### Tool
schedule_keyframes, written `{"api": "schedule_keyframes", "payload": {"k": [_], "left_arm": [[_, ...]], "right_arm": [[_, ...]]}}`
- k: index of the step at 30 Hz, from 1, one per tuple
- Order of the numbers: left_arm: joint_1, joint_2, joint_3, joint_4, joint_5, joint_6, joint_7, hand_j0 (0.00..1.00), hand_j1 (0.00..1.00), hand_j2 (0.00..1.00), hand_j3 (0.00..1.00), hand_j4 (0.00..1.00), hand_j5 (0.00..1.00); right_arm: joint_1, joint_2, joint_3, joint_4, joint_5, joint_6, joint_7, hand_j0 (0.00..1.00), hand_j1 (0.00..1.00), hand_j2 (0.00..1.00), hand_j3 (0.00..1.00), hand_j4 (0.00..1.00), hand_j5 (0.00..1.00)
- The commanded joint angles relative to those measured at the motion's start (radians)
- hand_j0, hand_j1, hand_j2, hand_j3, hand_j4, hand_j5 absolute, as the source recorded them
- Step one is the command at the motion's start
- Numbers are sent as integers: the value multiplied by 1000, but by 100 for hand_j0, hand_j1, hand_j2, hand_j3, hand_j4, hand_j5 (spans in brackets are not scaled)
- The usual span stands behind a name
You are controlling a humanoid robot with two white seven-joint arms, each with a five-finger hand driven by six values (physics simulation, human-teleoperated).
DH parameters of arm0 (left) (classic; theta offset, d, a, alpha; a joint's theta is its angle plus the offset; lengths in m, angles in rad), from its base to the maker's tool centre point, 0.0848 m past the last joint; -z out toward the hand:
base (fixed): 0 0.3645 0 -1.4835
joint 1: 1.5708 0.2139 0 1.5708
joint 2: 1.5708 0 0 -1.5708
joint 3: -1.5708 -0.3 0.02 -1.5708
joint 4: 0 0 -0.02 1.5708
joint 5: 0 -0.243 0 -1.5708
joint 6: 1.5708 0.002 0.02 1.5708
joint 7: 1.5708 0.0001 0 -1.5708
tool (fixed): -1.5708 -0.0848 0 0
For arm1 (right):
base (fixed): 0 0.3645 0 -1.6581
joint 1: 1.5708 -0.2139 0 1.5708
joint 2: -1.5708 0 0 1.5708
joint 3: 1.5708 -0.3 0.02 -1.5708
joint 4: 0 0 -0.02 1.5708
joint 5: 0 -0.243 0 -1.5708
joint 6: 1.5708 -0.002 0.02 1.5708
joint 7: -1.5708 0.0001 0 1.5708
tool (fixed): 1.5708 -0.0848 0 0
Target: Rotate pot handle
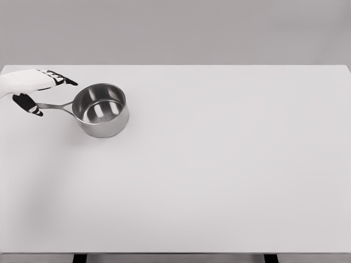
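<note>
Head view shows left hand (34,87) spread around the pot (101,109) handle (54,106) on the table (219,164).

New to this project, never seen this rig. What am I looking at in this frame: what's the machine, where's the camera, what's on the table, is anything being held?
This is a simulator render, not a real photo. The camera sits on the head of a humanoid robot, looking down at a white table.

The white shape with dark fingers at the upper left is the robot's left hand, coming in from the picture's left edge. Its right arm is out of view.

The only object on the table is a shiny steel pot, upright and empty, with a thin handle pointing left toward the hand.

The hand is at the handle's end, fingers spread: some dark fingertips lie above the handle, another below its tip. This one view does not clearly show a closed grasp, so the fingers seem placed around the handle rather than clamped on it.
</note>
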Motion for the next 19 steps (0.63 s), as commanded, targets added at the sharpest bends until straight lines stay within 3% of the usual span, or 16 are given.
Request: {"api": "schedule_keyframes", "payload": {"k": [1,6,8,11,13,16,19], "left_arm": [[0,11,1,-41,11,3,1,100,100,100,100,100,100],[0,37,0,-110,78,3,1,100,100,100,100,100,100],[2,58,-2,-137,185,3,1,100,100,100,100,100,100],[0,72,3,-141,245,3,1,100,100,100,100,100,100],[0,61,6,-86,328,3,1,100,100,100,100,100,100],[-31,-11,12,47,328,3,1,100,100,100,100,100,100],[-44,-34,12,94,327,3,1,100,100,100,100,100,100]], "right_arm": [[0,0,0,0,0,-2,0,100,100,100,100,100,100],[0,0,0,0,0,0,0,100,100,100,100,100,100],[0,0,0,0,0,0,0,100,100,100,100,100,100],[0,0,0,0,0,0,0,100,100,100,100,100,100],[0,0,0,0,0,0,0,100,100,100,100,100,100],[0,0,0,0,0,0,0,100,100,100,100,100,100],[0,0,0,0,0,0,0,100,100,100,100,100,100]]}}
